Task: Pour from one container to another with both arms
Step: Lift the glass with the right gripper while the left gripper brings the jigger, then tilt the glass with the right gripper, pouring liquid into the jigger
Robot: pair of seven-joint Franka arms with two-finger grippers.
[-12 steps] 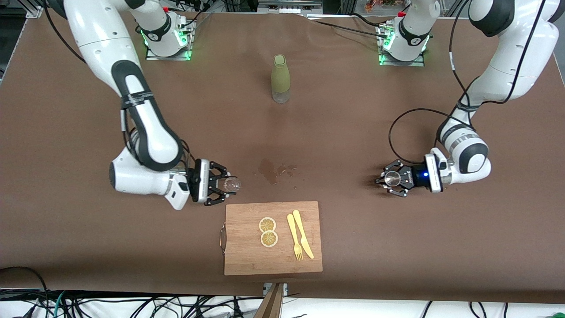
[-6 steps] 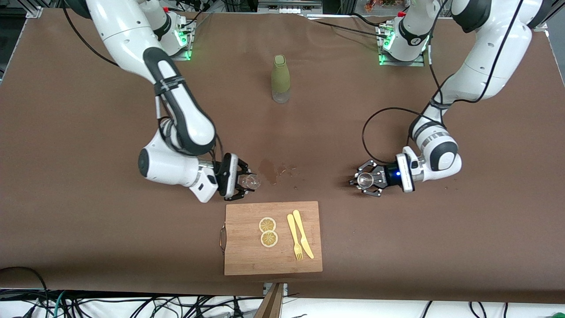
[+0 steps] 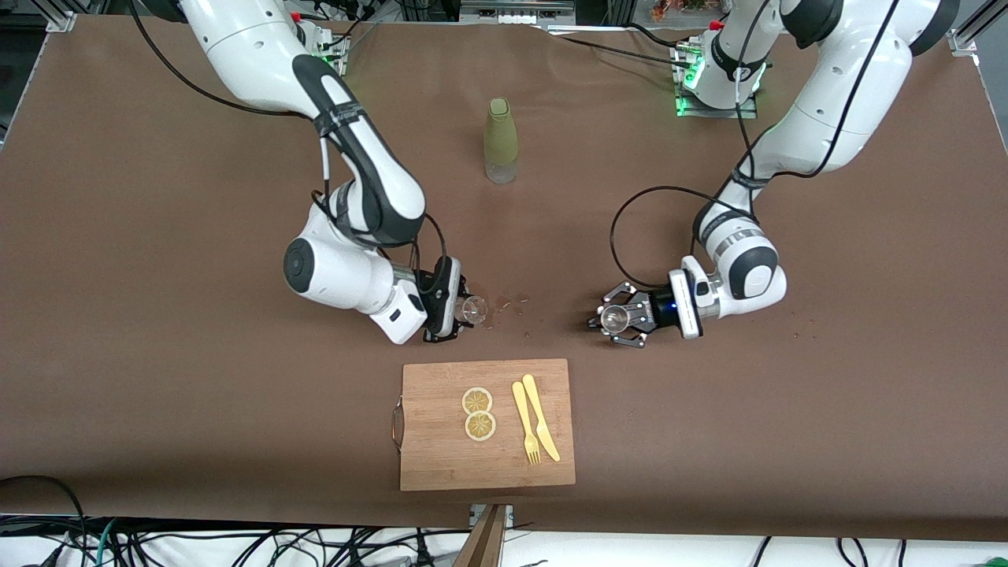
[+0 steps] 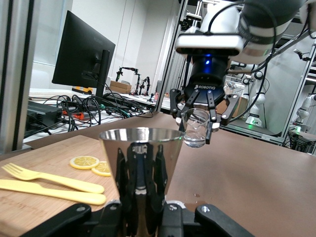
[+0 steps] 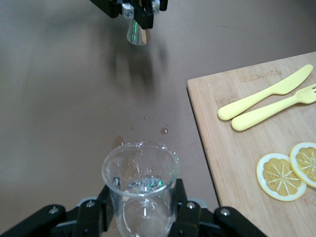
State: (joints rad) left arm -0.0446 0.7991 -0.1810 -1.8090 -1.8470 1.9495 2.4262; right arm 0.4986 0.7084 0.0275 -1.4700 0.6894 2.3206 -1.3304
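Your right gripper's fingers (image 5: 183, 205) clamp a clear glass (image 3: 473, 309); your left gripper's fingers (image 4: 130, 173) clamp a steel cup (image 3: 613, 318). Both hover over the worktop (image 3: 157, 378) at the cutting board's (image 3: 441, 457) twelve o'clock.

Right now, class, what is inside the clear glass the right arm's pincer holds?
The clear glass in the right pincer holds a little clear liquid at its bottom. The pincer's fingers cover its lower sides.

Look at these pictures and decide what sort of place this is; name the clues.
Most likely a robotics lab, set up as a kitchen-style test. Two white arms are bolted to a brown table, loose cables hang at its edge, and the left wrist view shows a monitor, metal framing and other equipment nearby.
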